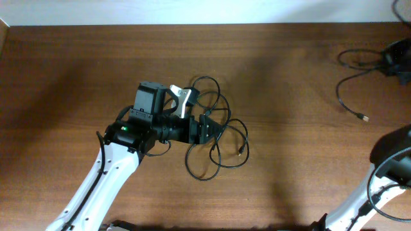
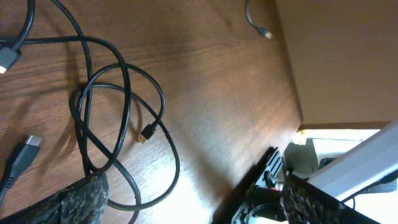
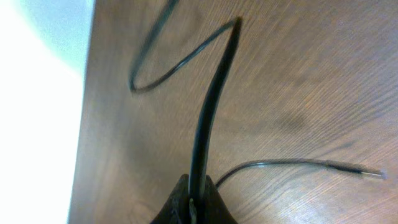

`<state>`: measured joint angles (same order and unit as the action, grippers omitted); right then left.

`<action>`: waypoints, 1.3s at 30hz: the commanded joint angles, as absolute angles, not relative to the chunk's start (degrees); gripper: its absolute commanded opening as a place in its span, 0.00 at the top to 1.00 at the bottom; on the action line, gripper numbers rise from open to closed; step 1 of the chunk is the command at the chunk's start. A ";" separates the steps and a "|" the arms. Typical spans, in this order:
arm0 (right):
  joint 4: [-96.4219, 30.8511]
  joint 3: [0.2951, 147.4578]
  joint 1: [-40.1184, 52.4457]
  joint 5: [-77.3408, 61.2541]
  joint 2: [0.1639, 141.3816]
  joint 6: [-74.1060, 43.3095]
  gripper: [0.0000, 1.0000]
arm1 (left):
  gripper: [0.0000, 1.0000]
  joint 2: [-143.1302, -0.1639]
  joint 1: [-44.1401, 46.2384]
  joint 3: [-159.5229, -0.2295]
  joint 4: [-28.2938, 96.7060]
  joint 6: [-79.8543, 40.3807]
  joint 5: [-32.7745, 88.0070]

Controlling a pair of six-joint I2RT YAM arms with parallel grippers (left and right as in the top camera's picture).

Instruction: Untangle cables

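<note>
A tangle of black cables [image 1: 218,138] lies in loops at the table's middle. In the left wrist view the loops [image 2: 106,106] show a small gold plug [image 2: 146,134] and a larger USB plug [image 2: 28,146]. My left gripper [image 1: 209,128] is well above the tangle and open [image 2: 199,202]. Nothing is between the fingers. My right gripper [image 1: 399,61] is at the far right edge, shut [image 3: 196,208] on a separate black cable [image 3: 211,106]. That cable [image 1: 350,83] trails left and down to a plug [image 1: 365,118].
The wooden table's right edge [image 2: 292,93] runs near the separate cable's end [image 2: 258,25]. The right arm's lower links [image 1: 392,160] stand at the bottom right. A thin cable end [image 3: 311,165] lies on the wood beside the right gripper.
</note>
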<state>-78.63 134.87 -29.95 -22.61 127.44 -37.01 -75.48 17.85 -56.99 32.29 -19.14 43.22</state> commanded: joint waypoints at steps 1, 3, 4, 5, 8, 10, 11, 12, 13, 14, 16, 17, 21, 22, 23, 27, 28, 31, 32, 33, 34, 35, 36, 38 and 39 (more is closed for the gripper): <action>-80.40 139.22 -37.04 -28.38 125.56 -36.18 0.96 | 0.11 -75.42 17.80 -57.17 32.25 -19.00 43.66; -79.59 139.44 -43.59 -31.24 124.95 -32.91 0.96 | 0.11 -75.42 17.80 -57.17 32.29 -19.00 43.68; -79.48 139.81 -45.60 -31.24 124.95 -29.54 0.96 | 0.11 -75.42 17.80 -57.17 32.29 -19.00 43.68; -79.20 139.85 -48.34 -31.24 124.95 -25.36 0.96 | 0.11 -75.42 17.80 -57.17 32.29 -19.00 43.68; -78.08 139.85 -57.21 -30.87 124.95 -18.87 0.96 | 0.12 -75.42 17.80 -57.17 32.27 -19.03 43.68; -77.76 139.85 -62.59 -30.87 124.95 -16.25 0.96 | 0.12 -75.42 17.80 -57.17 32.27 -19.03 43.66; -78.00 139.83 -64.99 -30.89 124.95 -16.21 0.93 | 0.12 -75.42 17.80 -57.17 32.27 -19.03 43.66; -78.89 139.83 -65.98 -30.89 124.95 -14.87 0.93 | 0.12 -75.42 17.80 -57.17 32.27 -19.03 43.66; -79.37 139.83 -66.57 -30.87 124.95 -13.43 0.93 | 0.12 -75.42 17.80 -57.17 32.27 -19.03 43.66; -79.96 139.83 -67.16 -30.92 124.95 -11.33 0.92 | 0.12 -75.42 17.80 -57.17 32.27 -19.03 43.66; -80.27 139.83 -67.16 -31.70 124.95 -10.70 0.41 | 0.12 -75.42 17.80 -57.17 32.27 -19.03 43.66; -80.27 139.83 -67.16 -35.18 124.95 -9.47 0.35 | 0.12 -75.42 17.80 -57.17 32.27 -19.03 43.66; -80.38 139.83 -63.72 -51.57 124.36 -3.44 0.35 | 0.11 -75.42 17.80 -57.17 32.21 -19.00 43.64; -80.40 139.83 -60.05 -53.95 123.37 -1.39 0.35 | 0.11 -75.42 17.78 -57.17 32.16 -19.00 43.62; -80.51 139.83 -57.36 -54.02 122.69 0.08 0.35 | 0.14 -75.42 17.78 -57.17 31.53 -19.00 43.31; -80.88 139.83 -41.85 -53.39 117.47 5.02 0.36 | 0.16 -75.20 15.40 -57.28 23.55 -19.53 41.50; -80.88 139.83 -38.59 -53.36 115.31 5.63 0.36 | 0.16 -75.07 13.87 -57.52 22.20 -20.32 41.52; -83.57 139.83 -31.75 -44.47 106.34 6.26 0.36 | 0.16 -73.38 7.77 -57.87 21.58 -20.34 42.81; -84.79 139.83 -30.65 -40.82 104.05 7.66 0.36 | 0.16 -72.62 6.42 -57.87 21.67 -20.34 43.27; -86.52 139.83 -29.19 -38.61 100.92 9.10 0.36 | 0.16 -71.64 5.21 -57.87 21.65 -20.32 43.22; -88.03 139.83 -27.53 -38.30 98.08 9.67 0.36 | 0.16 -70.43 4.10 -57.87 21.67 -20.32 43.24; -89.32 139.83 -25.10 -38.30 95.44 9.63 0.36 | 0.16 -69.06 3.18 -57.87 21.91 -20.36 43.29; -92.16 139.83 -20.86 -37.67 92.29 9.65 0.36 | 0.16 -67.24 2.92 -57.87 22.63 -20.36 43.72; -95.44 139.79 -14.09 -30.85 89.17 9.63 0.36 | 0.14 -63.55 2.94 -57.87 24.12 -20.32 43.68; -97.23 139.79 -10.13 -29.67 88.03 9.63 0.36 | 0.14 -61.12 2.92 -57.87 24.69 -20.29 43.64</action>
